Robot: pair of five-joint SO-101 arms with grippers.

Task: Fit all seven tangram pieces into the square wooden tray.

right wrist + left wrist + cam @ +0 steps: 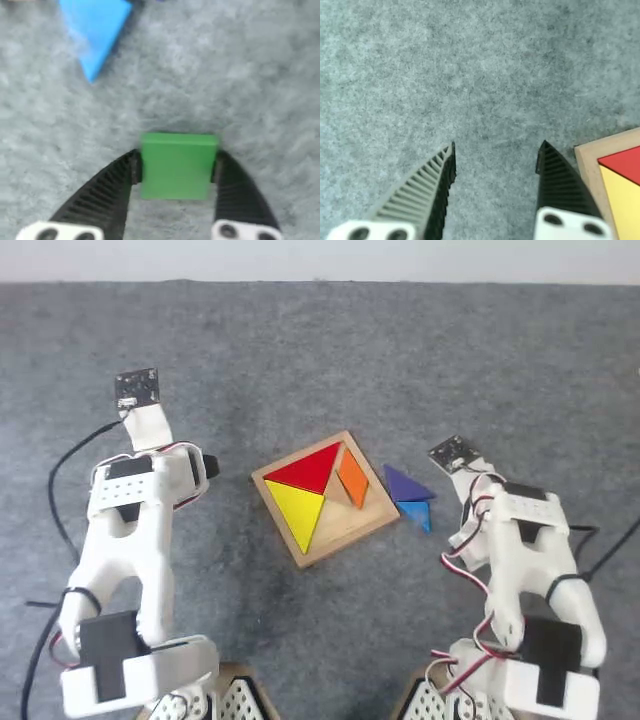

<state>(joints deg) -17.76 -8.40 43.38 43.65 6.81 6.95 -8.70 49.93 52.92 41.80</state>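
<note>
Tray [352,518] sits mid-bench, turned diamond-wise to the arms. Three pieces are seated: red triangle [306,470] and yellow triangle [297,512] share an edge and fill the half toward the left arm. The orange piece [352,478] is butted against the red one's other side. The bare wood is the corner region facing the right arm, so the open slot is on the side where the loose pieces lie.

Purple triangle [403,483] and blue triangle [415,512] lie on the grey mat [300,360] just beside that tray edge, touching or nearly touching each other. They look staged there for short transfers.

Green square [177,165] is in the right gripper [176,162]. The jaws are closed onto two opposite flat sides, which gives a square, parallel grasp and should keep it from twisting. The blue triangle [95,25] is a little way ahead of it. The square is resting on the mat.

Left gripper [498,145] is wide open and holds nothing. It hangs over bare mat with the tray corner [587,165] just beside one finger. My read is that it's parked clear, or placed to brace the tray while the right arm inserts.

Judgement: roughly halfway. The next step is likely carrying the green square into the open area, and it'll need rotating to match the tray's angle. Risk: nudging the blue or purple triangle on the way over.
</note>
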